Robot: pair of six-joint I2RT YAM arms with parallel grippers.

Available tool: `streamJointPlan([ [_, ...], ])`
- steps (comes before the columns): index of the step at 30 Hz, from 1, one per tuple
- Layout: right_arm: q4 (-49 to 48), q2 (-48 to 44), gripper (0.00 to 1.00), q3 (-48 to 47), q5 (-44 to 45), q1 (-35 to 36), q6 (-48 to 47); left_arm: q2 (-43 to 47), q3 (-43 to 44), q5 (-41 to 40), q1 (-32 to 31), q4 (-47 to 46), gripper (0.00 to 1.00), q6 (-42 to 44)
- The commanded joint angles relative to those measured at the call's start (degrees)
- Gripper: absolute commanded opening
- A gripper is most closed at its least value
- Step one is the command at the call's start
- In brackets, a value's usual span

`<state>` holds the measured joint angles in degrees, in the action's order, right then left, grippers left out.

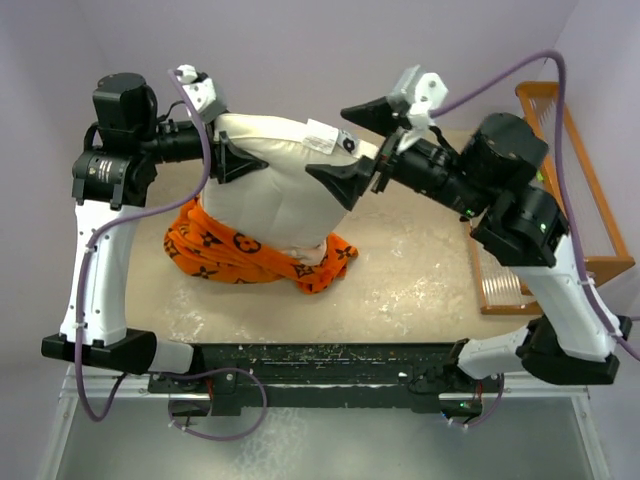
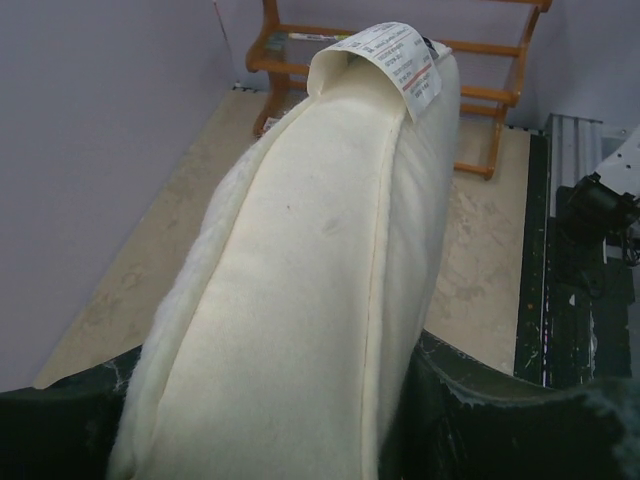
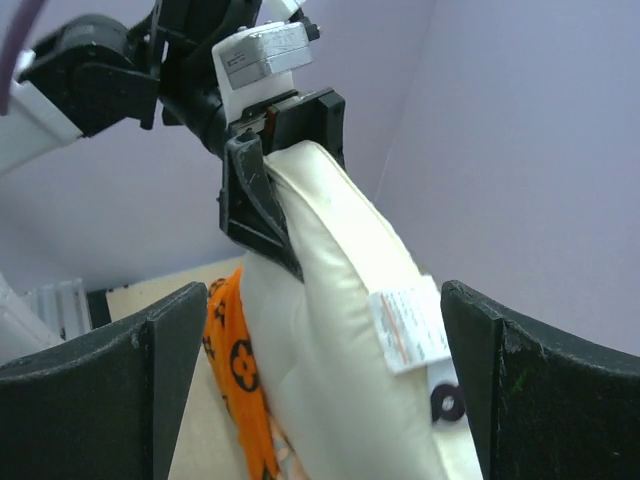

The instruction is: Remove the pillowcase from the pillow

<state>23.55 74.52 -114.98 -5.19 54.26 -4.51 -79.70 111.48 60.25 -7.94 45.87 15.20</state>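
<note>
Pillow (image 1: pixel 270 185): cream-white, lifted off the table (image 1: pixel 420 270) and spanning the gap between the two arms, its lower end sunk into orange cloth.
Pillowcase (image 1: pixel 235 255): orange with dark brown motifs, bunched on the table at the pillow's lower end and touching it. No view shows whether it wraps that end.
Left gripper (image 1: pixel 232 158): fingers partly open around the pillow's left edge, with the fabric pinched between them.
Right gripper (image 1: pixel 335 142): fingers spread wide, one on each side of the pillow's right end, gripping nothing.
Top external view only: the full heap of the pillowcase and both arms together.
Left wrist view: the pillow's seamed edge running away from the camera, a printed tag (image 2: pixel 395 55) at its far end and a wooden rack (image 2: pixel 480 100) behind.
Right wrist view: the gap between each open finger and the pillow, the opposite gripper's clamp on the far edge, and a strip of orange hanging beside the pillow.
</note>
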Motion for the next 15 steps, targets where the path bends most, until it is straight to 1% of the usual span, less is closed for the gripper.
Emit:
streamJointPlan([
  [1, 13.3, 7.9, 1.0, -8.0, -5.1, -0.1, -7.8, 2.9, -0.1, 1.1, -3.0, 1.0, 0.0, 7.3],
  [4, 15.6, 10.6, 1.0, -8.7, -7.6, -0.1, -10.1, 3.0, 0.0, 1.0, -4.1, 3.5, 0.0, 9.7],
  [10, 16.8, 12.0, 1.0, -8.5, -9.2, -0.2, -13.7, 2.1, 2.0, 1.5, -6.3, 13.3, 0.0, 16.7],
  [15, 19.5, 13.5, 0.99, -7.8, -9.4, -0.8, -16.3, 1.7, 2.6, 1.1, -8.3, 17.5, 0.0, 20.2],
])
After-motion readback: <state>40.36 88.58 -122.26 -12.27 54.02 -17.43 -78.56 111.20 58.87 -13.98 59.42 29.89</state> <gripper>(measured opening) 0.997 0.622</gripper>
